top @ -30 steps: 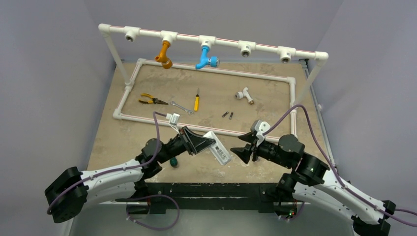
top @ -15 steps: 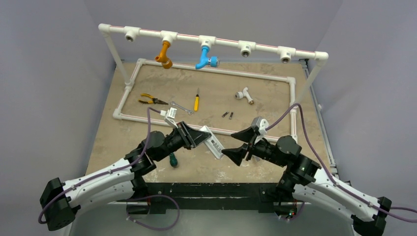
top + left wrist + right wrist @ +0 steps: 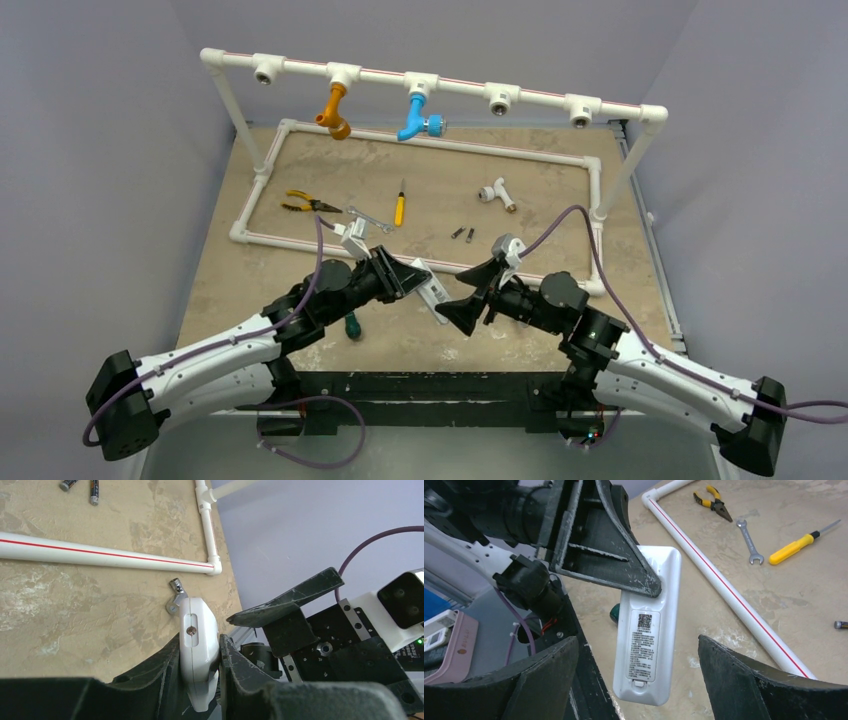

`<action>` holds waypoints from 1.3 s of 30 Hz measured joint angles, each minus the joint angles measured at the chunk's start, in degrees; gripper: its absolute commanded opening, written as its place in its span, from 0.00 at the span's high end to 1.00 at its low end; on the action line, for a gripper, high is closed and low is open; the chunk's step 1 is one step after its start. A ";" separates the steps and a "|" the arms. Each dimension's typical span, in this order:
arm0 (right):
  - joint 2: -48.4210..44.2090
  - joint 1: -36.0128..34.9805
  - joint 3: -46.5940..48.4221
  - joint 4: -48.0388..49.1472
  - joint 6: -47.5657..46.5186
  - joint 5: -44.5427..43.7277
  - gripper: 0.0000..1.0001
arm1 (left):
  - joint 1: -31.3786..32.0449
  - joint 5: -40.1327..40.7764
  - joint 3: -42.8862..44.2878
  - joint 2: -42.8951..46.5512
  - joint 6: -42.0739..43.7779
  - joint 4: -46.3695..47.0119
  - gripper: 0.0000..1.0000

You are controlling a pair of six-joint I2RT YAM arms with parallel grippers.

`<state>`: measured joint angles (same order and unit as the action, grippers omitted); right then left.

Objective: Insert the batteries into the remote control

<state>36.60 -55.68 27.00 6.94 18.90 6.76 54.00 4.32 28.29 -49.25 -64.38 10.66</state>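
The remote control [image 3: 430,290] is a white oblong handset, lifted off the table with my left gripper [image 3: 405,280] shut on one end. In the left wrist view its edge [image 3: 197,640] is clamped in my left gripper [image 3: 200,650]. Its back, with a printed label and a closed battery cover, faces the right wrist camera [image 3: 646,640]. My right gripper [image 3: 470,295] is open, and the remote's free end hangs in the wide gap of my right gripper [image 3: 636,645], touching neither finger. Two small dark batteries [image 3: 463,234] lie inside the pipe frame [image 3: 80,487]; one [image 3: 840,625] shows at the right wrist view's edge.
A white pipe frame [image 3: 300,240] lies on the table, holding yellow pliers [image 3: 305,204], a wrench [image 3: 368,218], a yellow-handled screwdriver [image 3: 399,208] and a white pipe tee [image 3: 495,192]. A green-handled tool [image 3: 352,326] lies near the front edge. An overhead pipe rail [image 3: 460,90] carries orange and blue taps.
My left gripper still holds the remote up and has lowered it a little. My right gripper has opened wider and moved left toward the remote's free end.
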 measured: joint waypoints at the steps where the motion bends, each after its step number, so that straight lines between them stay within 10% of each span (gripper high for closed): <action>1: 0.72 -0.26 -0.20 0.48 -0.02 -0.22 0.12 | 0.00 0.00 0.17 -0.22 -0.09 -0.20 1.00; 12: 6.58 -1.81 -4.04 3.98 0.02 -2.14 0.18 | 0.00 0.00 2.03 -0.57 -0.59 -1.20 1.00; 26: 9.90 -3.21 -4.09 6.05 -0.44 -2.73 0.65 | -0.04 0.57 2.23 -1.42 -1.07 -2.34 1.00; 39: 9.73 -4.37 -4.09 5.29 -1.51 -3.61 0.82 | -0.04 0.13 2.25 -2.40 -1.16 -1.92 0.63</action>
<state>46.33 -60.05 22.92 12.23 17.39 3.16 53.95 4.45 30.55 -51.66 -65.54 8.73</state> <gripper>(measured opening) 0.495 0.343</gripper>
